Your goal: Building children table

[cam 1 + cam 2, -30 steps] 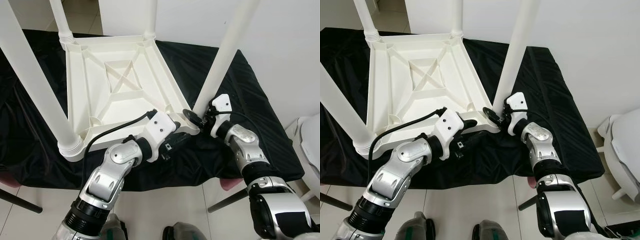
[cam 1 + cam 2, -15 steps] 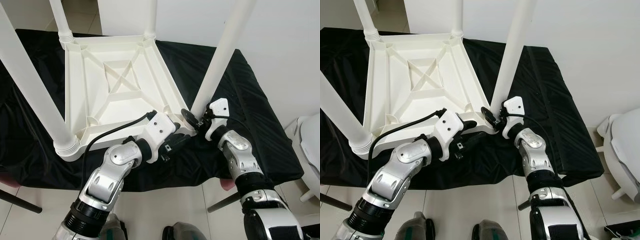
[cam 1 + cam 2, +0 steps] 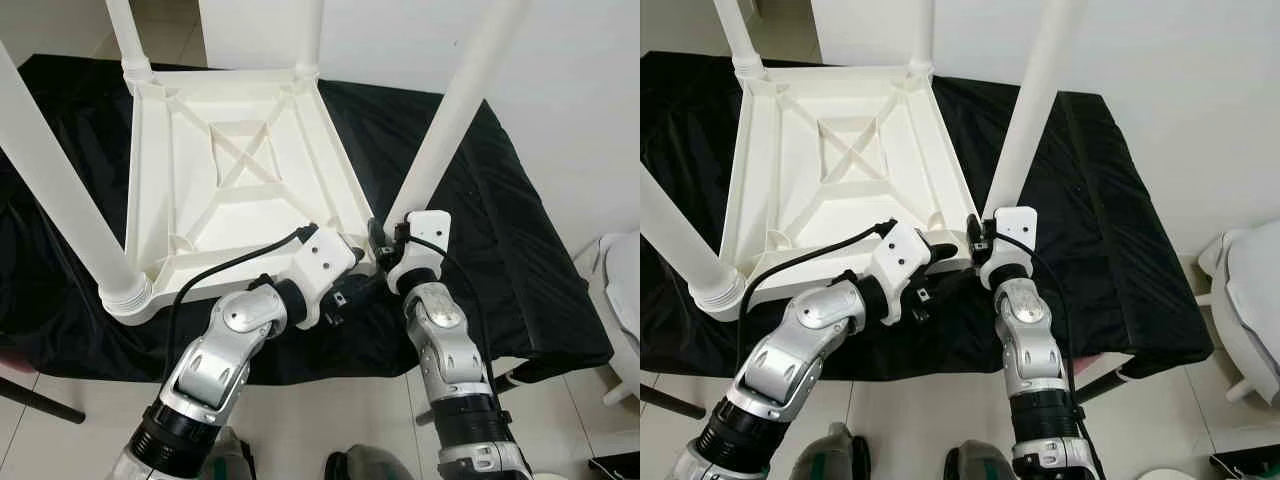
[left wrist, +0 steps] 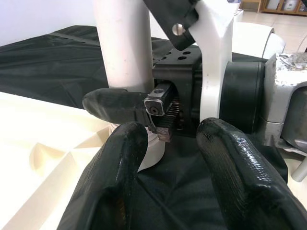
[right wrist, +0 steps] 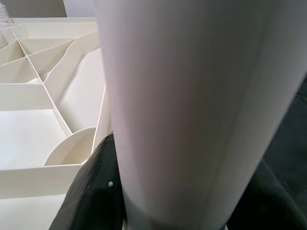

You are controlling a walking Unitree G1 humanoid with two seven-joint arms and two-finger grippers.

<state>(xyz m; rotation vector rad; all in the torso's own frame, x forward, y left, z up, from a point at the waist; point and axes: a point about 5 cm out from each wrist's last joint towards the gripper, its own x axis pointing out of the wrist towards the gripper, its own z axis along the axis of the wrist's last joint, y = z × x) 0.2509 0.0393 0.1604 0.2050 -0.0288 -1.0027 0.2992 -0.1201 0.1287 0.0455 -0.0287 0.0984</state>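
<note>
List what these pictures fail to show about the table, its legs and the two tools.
- Leg base at the table corner: in the eye views the right tool and its white mount cover the joint.
- Tops of all four legs: cut off by the upper or left edge of the eye views.
- Right tool's grip: in the right wrist view the leg blocks the fingers.
- Left tool: in the eye views its fingers lie under the wrist.

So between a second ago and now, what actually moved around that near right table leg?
The right gripper swung in from the leg's outer side to face the base of the near right leg head on, its forearm now nearly straight below it. A black finger lies against the leg. The left gripper stayed at the same corner of the upturned tabletop, fingers open. The other legs stayed seated.
</note>
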